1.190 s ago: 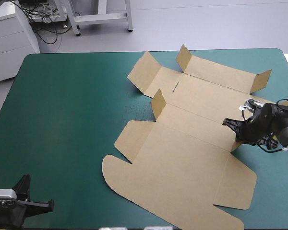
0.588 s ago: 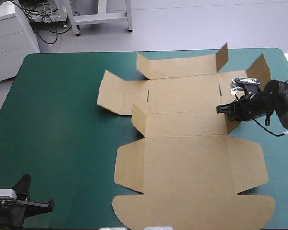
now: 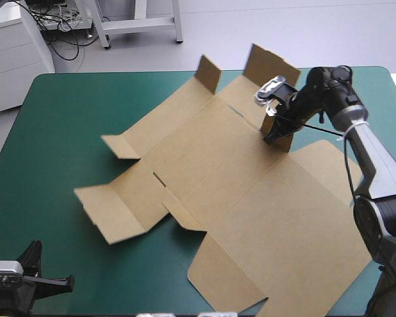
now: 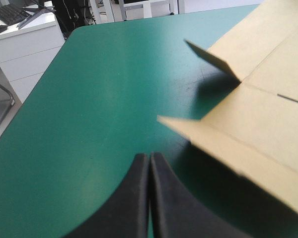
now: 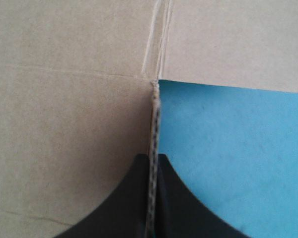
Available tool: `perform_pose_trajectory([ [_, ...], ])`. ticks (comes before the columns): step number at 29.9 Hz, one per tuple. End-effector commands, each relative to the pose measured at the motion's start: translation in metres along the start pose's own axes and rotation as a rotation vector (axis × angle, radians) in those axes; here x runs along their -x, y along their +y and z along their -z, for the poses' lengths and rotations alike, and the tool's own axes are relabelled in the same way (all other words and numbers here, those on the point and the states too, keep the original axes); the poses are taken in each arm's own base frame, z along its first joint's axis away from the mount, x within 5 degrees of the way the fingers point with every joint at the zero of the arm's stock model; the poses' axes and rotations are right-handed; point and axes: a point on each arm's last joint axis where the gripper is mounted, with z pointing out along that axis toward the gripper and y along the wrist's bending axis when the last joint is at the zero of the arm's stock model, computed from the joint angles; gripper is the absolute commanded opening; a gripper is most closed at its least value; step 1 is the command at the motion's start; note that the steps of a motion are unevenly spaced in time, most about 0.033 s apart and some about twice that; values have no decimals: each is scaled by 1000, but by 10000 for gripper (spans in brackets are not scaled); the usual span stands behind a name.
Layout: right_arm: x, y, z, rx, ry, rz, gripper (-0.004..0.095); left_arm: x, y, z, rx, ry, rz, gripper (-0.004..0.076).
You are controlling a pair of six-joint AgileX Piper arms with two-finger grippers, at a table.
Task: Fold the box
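Observation:
The brown box lies as a cut sheet, set at a slant across the table's middle and right, with several small flaps raised. My right gripper is near the far right and is shut on an upright flap. In the right wrist view the flap's edge runs between that gripper's black fingers, with board on one side and teal-green cover on the other. My left gripper rests at the near left corner. It is shut and holds nothing, and a raised edge of the box lies just ahead and to one side.
The left part of the teal-green cover is bare. The sheet's near corner reaches close to the table's front edge. A white cabinet stands beyond the far left corner.
The right gripper has swung toward the far edge and leftward while holding its flap. The whole sheet has turned counterclockwise with it and spread toward the left. The left arm has not moved.

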Motion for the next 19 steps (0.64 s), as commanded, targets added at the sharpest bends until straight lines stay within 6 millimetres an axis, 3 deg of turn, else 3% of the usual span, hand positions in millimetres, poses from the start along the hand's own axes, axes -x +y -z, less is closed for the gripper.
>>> perform_pose_trajectory([
  [1,33,21,33,-62,-131,191,-23,11,1,6,3,-104,14,-32],
  [8,68,49,15,-66,-185,427,-24,11,1,6,3,-104,14,-32],
  [15,88,73,-17,-68,-203,631,-23,11,1,6,3,-104,14,-32],
  [19,97,83,-24,-104,-237,811,-23,11,1,6,3,-104,14,-32],
])
